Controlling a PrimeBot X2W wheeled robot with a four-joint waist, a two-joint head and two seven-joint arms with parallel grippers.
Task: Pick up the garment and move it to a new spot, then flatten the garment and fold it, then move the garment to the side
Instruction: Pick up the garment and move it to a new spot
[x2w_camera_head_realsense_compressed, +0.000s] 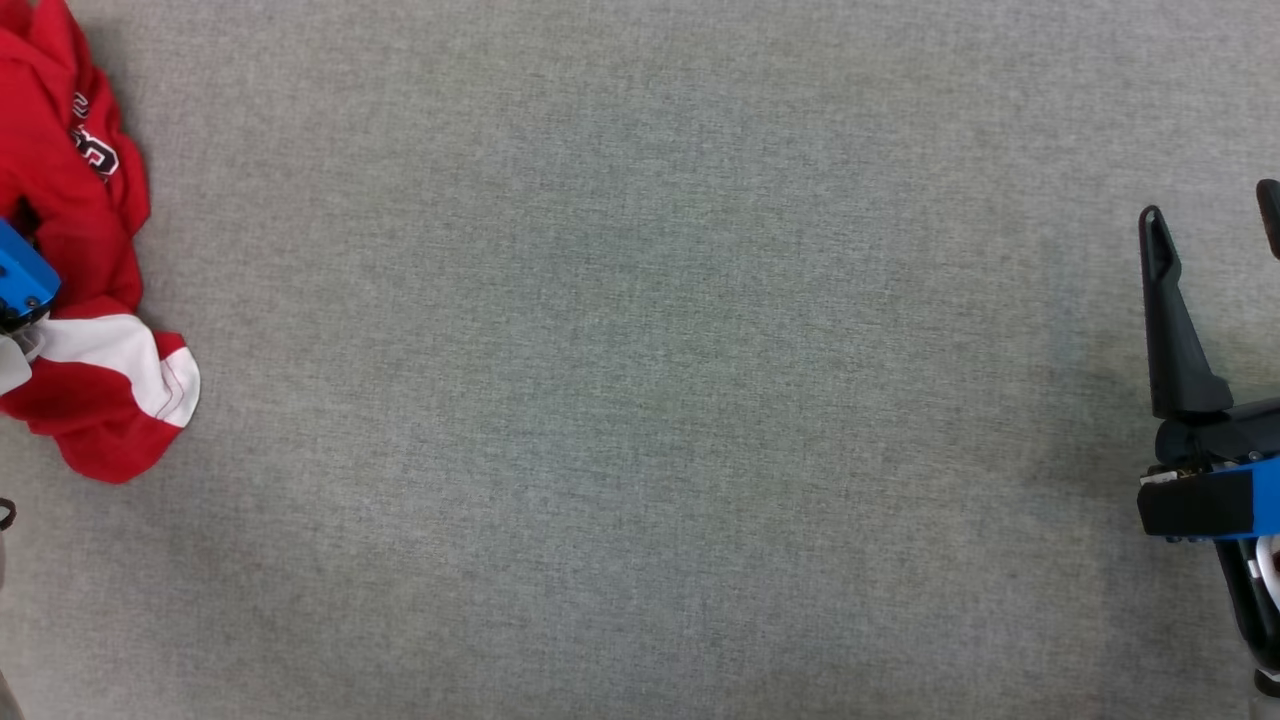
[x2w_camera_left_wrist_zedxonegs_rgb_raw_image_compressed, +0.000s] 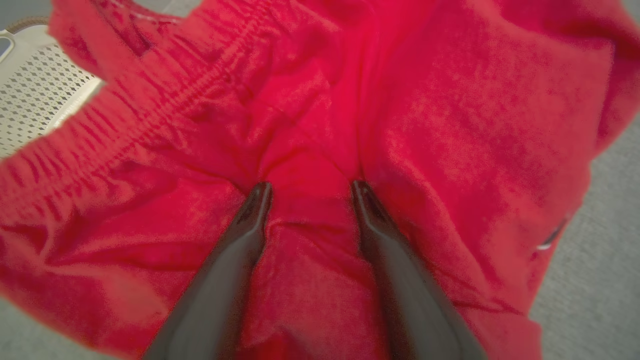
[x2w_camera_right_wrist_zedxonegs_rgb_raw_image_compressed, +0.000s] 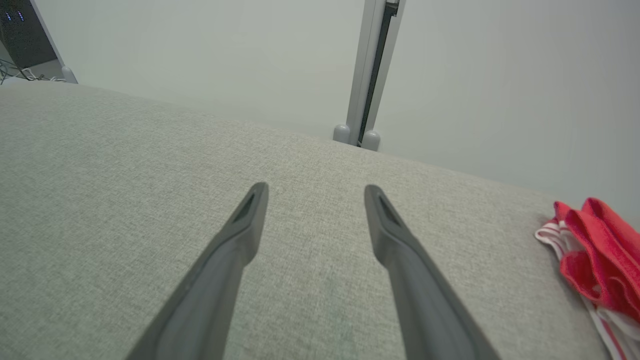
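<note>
Grey woven cloth (x2w_camera_head_realsense_compressed: 640, 400) with a fine, even weave covers the work surface across the head view. At the left edge lies the garment (x2w_camera_head_realsense_compressed: 80, 300), a crumpled red heap with a broad white band edged in red stitching and a white-and-black print near the upper left. A blue wrist housing (x2w_camera_head_realsense_compressed: 25, 285) sits over the heap at the left edge. At the right edge the right gripper (x2w_camera_head_realsense_compressed: 1210, 203) shows a long, tapering matt-black finger pointing up the frame and the tip of a second beside it, the two standing well apart above bare cloth, with a blue block at their base.

In the left wrist view, soft, fuzzy red fabric spreads over most of the frame, with a gathered, ribbed seam running through the upper left. The left gripper (x2w_camera_left_wrist_zedxonegs_rgb_raw_image_compressed: 311, 192) has its two glossy dark fingers spread, both tips pressed into the garment with a raised fold between them. A pale perforated panel (x2w_camera_left_wrist_zedxonegs_rgb_raw_image_compressed: 35, 95) shows at the upper left, and grey cloth at the lower right.

In the right wrist view, the right gripper's fingers stand wide apart over the grey cloth, pinching nothing. Behind is a plain pale wall (x2w_camera_right_wrist_zedxonegs_rgb_raw_image_compressed: 200, 50) and a slim upright metal post (x2w_camera_right_wrist_zedxonegs_rgb_raw_image_compressed: 372, 65) with two rounded feet. Another garment lies at the right edge, red folds over white-striped trim.
</note>
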